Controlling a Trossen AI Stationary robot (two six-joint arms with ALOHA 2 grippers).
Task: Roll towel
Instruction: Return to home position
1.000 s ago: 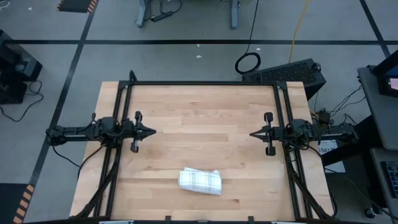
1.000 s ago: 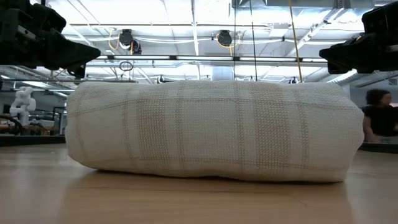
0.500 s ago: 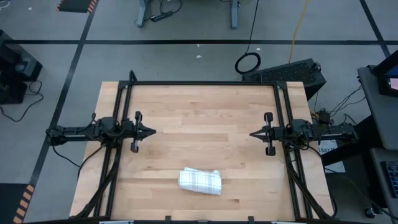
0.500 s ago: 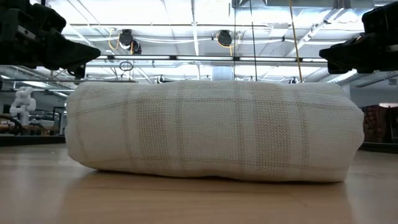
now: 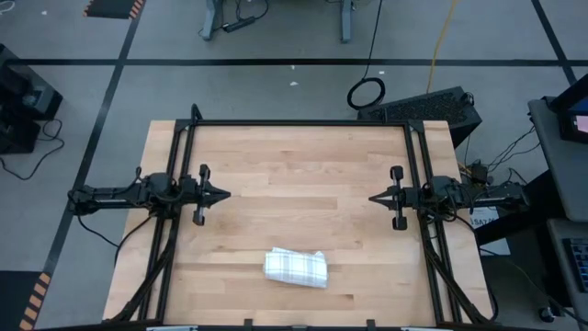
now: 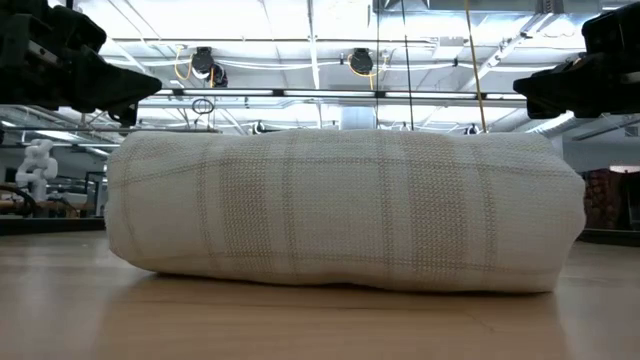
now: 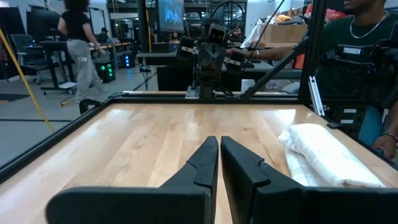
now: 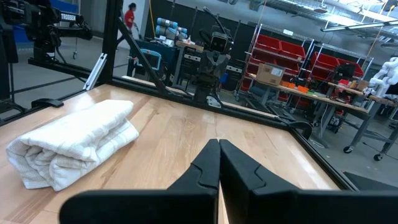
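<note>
The towel [image 5: 296,267] lies as a plump, soft-sided roll on the pale, planked wooden table [image 5: 303,156], near the edge at the bottom of the high view. Its woven white cloth is crossed by faint grey-tan plaid lines, and its ends bunch in loose folds. The left gripper [image 5: 223,194] hangs over the table's left side and the right gripper [image 5: 374,198] over its right, both well apart from the roll, each with its dark tapered fingers pressed together on nothing.

towel [image 5: 296,267]: woven cloth, matt | table [image 5: 294,175]: pale wood, smooth, slight sheen | frame [image 5: 294,122]: black metal
</note>
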